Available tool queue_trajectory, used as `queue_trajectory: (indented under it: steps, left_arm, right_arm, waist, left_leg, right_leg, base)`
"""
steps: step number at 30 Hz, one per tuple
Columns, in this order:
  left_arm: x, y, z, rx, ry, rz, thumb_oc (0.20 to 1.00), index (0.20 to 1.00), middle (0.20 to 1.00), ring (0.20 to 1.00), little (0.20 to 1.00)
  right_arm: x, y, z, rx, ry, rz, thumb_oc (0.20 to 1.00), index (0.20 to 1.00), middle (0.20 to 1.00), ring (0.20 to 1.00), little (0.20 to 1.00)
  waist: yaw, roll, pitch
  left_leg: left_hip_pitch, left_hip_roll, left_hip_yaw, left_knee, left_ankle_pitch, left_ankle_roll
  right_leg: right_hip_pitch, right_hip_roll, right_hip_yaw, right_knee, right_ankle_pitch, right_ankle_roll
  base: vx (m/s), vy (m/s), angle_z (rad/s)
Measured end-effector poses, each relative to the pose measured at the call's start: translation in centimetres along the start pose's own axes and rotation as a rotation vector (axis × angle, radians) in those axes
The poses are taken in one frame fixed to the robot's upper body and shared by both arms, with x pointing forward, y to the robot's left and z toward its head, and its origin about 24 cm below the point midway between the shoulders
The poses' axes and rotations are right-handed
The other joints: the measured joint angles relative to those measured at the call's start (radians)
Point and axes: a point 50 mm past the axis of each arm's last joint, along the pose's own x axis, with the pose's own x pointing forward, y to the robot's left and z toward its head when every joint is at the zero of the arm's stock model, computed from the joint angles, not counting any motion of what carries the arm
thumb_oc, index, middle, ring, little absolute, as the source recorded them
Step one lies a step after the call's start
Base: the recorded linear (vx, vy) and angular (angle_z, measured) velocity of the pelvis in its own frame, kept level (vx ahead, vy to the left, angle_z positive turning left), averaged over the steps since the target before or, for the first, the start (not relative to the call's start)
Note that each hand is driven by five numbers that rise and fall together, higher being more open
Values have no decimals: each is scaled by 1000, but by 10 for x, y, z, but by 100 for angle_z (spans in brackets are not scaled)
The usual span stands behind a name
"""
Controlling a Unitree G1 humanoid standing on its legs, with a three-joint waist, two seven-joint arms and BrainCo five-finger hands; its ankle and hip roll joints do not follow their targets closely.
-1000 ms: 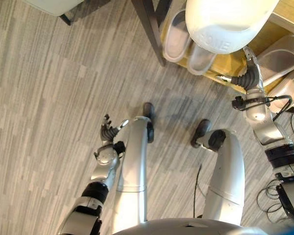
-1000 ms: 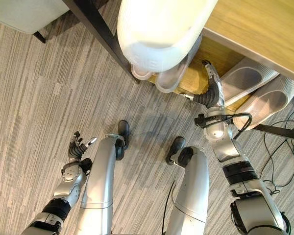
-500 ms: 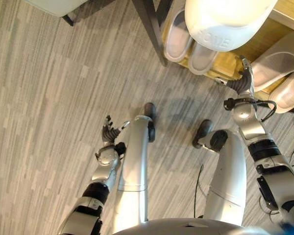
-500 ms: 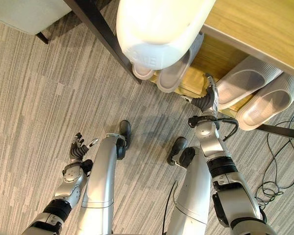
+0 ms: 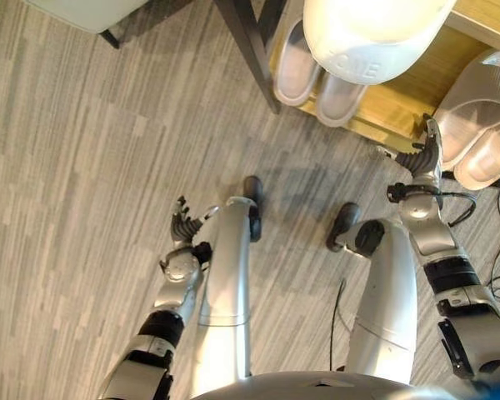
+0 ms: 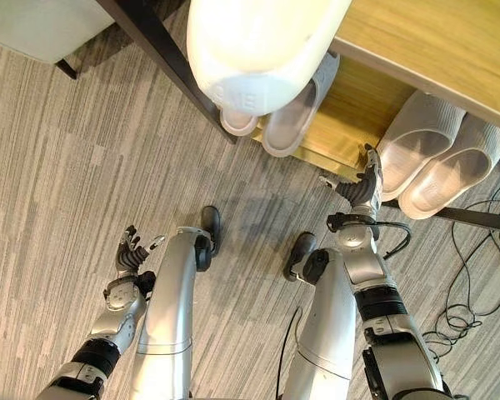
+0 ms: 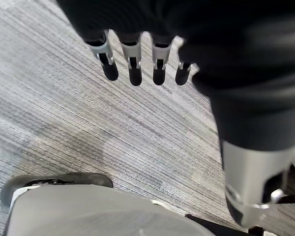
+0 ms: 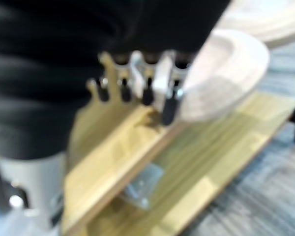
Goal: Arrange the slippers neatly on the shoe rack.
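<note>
right hand [image 6: 362, 188] open, fingertips touching slipper [image 6: 421, 133] heel on rack [image 6: 362, 104].

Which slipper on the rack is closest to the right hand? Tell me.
The inner slipper of the right-hand pair; the right hand is at its heel. The left pair lies farther off.

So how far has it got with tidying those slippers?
Mostly done, it seems: two pairs of slippers sit on the wooden shoe rack. The right hand, fingers straight, is at the heel of the right-hand pair, perhaps nudging it. The left hand hangs open over the floor.
</note>
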Motion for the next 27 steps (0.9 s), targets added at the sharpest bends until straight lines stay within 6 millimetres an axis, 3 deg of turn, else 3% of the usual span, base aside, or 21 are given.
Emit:
queue_trajectory:
  steps: [7,13,17,22,24,27]
  left_arm:
    - [0,1,0,0,-1,3,1000,1000,1000,1000,1000]
    - [0,2,0,-3,-1,9,1000,1000,1000,1000,1000]
    - [1,5,1,-4,-4,24,1000,1000,1000,1000,1000]
    - [0,6,-3,15,4,33,1000,1000,1000,1000,1000]
    - [3,7,-2,21,0,55,1000,1000,1000,1000,1000]
    - [2,6,-11,25,36,69,1000,1000,1000,1000,1000]
  right_arm:
    - [3,-18,-5,4,45,-143,1000,1000,1000,1000,1000]
    - [0,-11,1,42,9,-130,1000,1000,1000,1000,1000]
    - [-8,6,28,69,-178,44,1000,1000,1000,1000,1000]
    - [-13,13,41,86,-297,161,1000,1000,1000,1000,1000]
    - [-18,16,38,81,-312,188,1000,1000,1000,1000,1000]
    - [-35,20,13,60,-241,218,1000,1000,1000,1000,1000]
  waist:
    - [0,0,0]
    - [-1,0,0]
    - [-6,0,0]
    - [-9,-9,-18]
    - [-16,-15,-28]
    - [-31,-29,-49]
  left_leg:
    - [0,5,10,14,-10,9]
    - [0,5,14,15,-11,11]
    - [1,11,14,8,-11,11]
    - [15,10,22,-73,20,9]
    - [51,9,22,-129,43,1]
    - [166,8,33,-227,60,10]
  right_leg:
    - [-3,4,12,2,3,6]
    - [-3,4,17,1,5,10]
    - [-2,16,15,-9,9,11]
    - [6,18,4,-80,43,19]
    - [43,21,-11,-134,64,21]
    - [162,17,-33,-224,76,24]
  base:
    - [-2,7,-2]
    - [-3,5,-1]
    - [-26,2,-3]
    - [-30,11,0]
    - [-116,39,1]
    - [-79,22,6]
